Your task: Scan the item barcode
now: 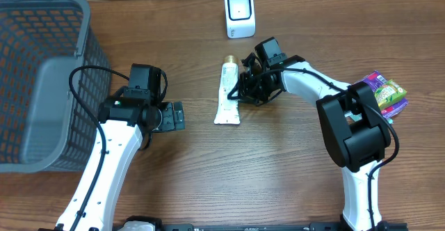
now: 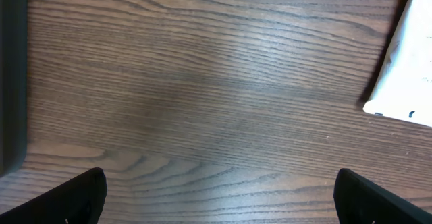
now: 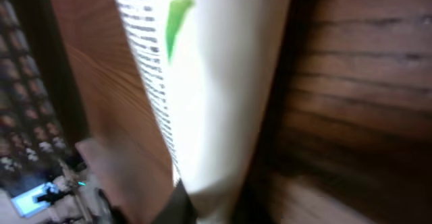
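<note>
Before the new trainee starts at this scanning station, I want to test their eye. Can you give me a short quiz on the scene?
1. True or false: the left gripper stands open, apart from the tube.
2. Which lies nearest the barcode scanner? A) mesh basket B) tube C) snack packets
3. Fill in: the right gripper is shut on the ____.
Key: 1 true; 2 B; 3 tube.

The table [image 1: 278,182] is matt grained wood, the tube [image 1: 227,107] smooth white plastic (faintly glossy).
</note>
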Controlling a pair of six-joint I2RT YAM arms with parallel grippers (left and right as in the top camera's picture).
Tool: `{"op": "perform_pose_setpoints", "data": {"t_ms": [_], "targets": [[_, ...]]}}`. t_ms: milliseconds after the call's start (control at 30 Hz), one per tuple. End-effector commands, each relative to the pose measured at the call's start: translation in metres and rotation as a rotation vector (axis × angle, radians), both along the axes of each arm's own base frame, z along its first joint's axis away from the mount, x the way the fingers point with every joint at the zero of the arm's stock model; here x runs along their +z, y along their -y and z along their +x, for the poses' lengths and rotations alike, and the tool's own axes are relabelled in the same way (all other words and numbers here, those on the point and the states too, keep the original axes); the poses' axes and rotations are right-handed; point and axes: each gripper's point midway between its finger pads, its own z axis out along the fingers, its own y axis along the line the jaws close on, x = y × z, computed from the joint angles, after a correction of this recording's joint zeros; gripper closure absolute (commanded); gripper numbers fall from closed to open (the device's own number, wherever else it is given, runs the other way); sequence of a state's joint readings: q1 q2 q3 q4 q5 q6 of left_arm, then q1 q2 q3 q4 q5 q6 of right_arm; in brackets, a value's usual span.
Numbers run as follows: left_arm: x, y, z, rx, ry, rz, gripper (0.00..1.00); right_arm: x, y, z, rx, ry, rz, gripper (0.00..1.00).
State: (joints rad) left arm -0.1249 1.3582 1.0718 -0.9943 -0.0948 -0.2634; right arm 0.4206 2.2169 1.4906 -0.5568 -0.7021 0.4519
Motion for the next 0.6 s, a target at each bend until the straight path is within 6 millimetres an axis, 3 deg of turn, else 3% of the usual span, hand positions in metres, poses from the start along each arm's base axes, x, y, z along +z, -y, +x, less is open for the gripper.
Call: {"op": "perform_pose_setpoints", "data": {"t_ms": [0, 133, 233, 467, 567], "targets": [[-0.001, 0.0, 0.0, 0.009, 0.0, 0.005, 0.01, -0.029, 0.008, -0.012, -0.015, -0.053, -0.071, 0.96], [-0.001, 0.0, 0.0, 0.009, 0.0, 0.005, 0.01, -0.025, 0.012, -0.011, -0.022, -0.067, -0.056, 0.96], [-0.001, 0.0, 0.0, 0.009, 0.0, 0.005, 0.01, -0.01, 0.022, -0.006, 0.003, -0.018, -0.05, 0.96], [-0.001, 0.0, 0.0, 0.009, 0.0, 0.005, 0.0, 0.084, 0.049, 0.006, 0.107, 0.27, -0.009, 0.96], [-0.001, 0.0, 0.0, 0.009, 0.0, 0.005, 0.0, 0.149, 0.062, 0.003, 0.134, 0.423, 0.039, 0.96]]}}
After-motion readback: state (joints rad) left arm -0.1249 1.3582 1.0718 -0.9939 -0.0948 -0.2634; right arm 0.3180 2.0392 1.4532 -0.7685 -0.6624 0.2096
